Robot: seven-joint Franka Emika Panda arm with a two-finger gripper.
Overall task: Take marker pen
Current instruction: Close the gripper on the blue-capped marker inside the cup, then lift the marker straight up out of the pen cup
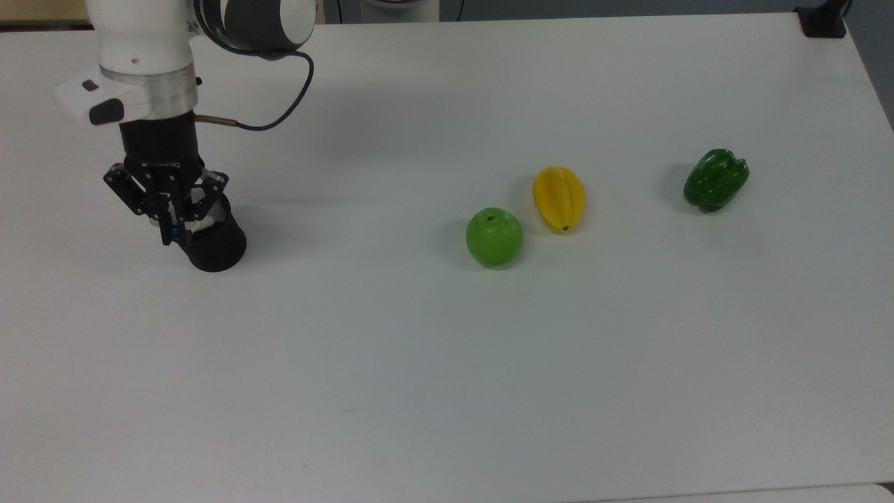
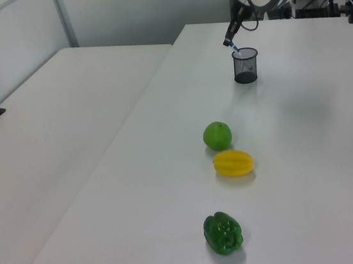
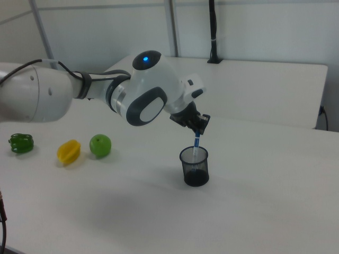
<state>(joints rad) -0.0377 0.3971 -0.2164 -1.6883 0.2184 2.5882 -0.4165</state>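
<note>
White surface (image 1: 447, 391) is seen wide and mostly bare, w/ lots of open room toward the top view's bottom edge and in the middle. A black mesh cup (image 3: 195, 166) is stood near the top view's left edge, well apart from the fruit.

Pincer (image 3: 198, 130) is held just above the cup's rim, shut on the marker pen (image 3: 195, 144). Pen is held upright, a bit tilted; its blue top is gripped and its white lower part is still inside the cup, as seen in the right view. In the top view a small blue bit of the pen (image 1: 172, 234) is seen between the pincer (image 1: 170, 230) tips, by the cup (image 1: 213, 244).

Green apple (image 1: 494, 237) and yellow fruit (image 1: 559, 198) are placed close together, just beside each other, near the middle-right of the top view. Green pepper (image 1: 715, 179) is set apart, nearer the top view's right edge but not at it.

In the left view, a 2nd white table (image 2: 54, 134) is seen next to the surface (image 2: 310, 173), w/ a thin gap between their edges. Wide clear room is left on the left view's right of the fruit row.
</note>
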